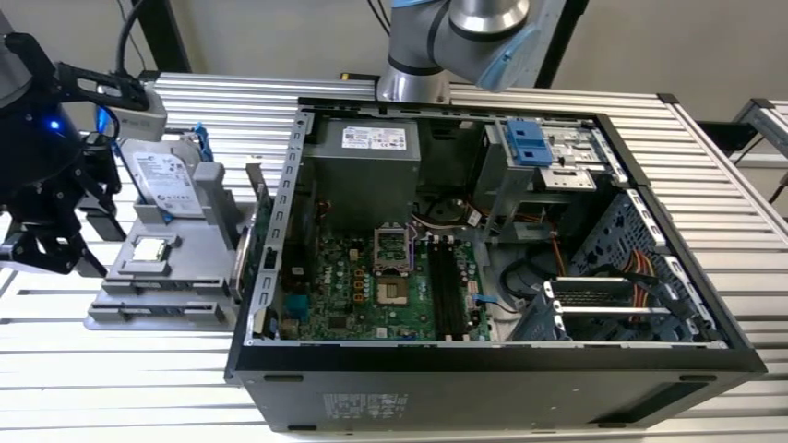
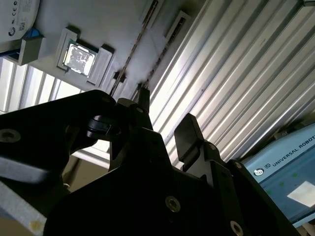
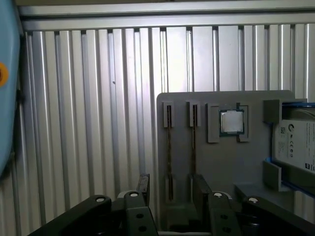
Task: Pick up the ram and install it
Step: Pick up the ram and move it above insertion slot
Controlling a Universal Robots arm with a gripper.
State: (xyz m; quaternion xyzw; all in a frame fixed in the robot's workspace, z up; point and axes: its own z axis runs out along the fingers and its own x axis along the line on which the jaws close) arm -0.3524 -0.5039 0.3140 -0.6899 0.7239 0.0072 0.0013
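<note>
Exterior view puts the gripper point(image 1: 55, 254) at the exterior view's left, hanging beside a gray fixture point(image 1: 185, 277) that lies on the slatted metal table point(image 1: 124, 388), just beside the open computer case point(image 1: 493, 369). On the fixture a hard drive point(image 1: 161, 180) stands tilted at one end, with a processor chip point(image 1: 148, 247) seated in a pocket next to it. In the first wrist view the ram point(image 3: 169, 147) stands on edge in a slot of the fixture, on the far side of the chip from the drive. It is seen only as a thin brownish strip, so its face and chips cannot be made out, and it is probably the stick named in the task. A second strip point(image 3: 193, 145) of the same look stands in the neighbouring slot, nearer the chip. In both wrist views the fingers point(image 3: 143, 183) are spread well apart and grip nothing; the jaws are wide open and apart from the fixture. In the first wrist view the gap between the fingers lines up with the ram. Inside the case, the long black slots point(image 1: 444, 286) on the motherboard hold no stick.
</note>
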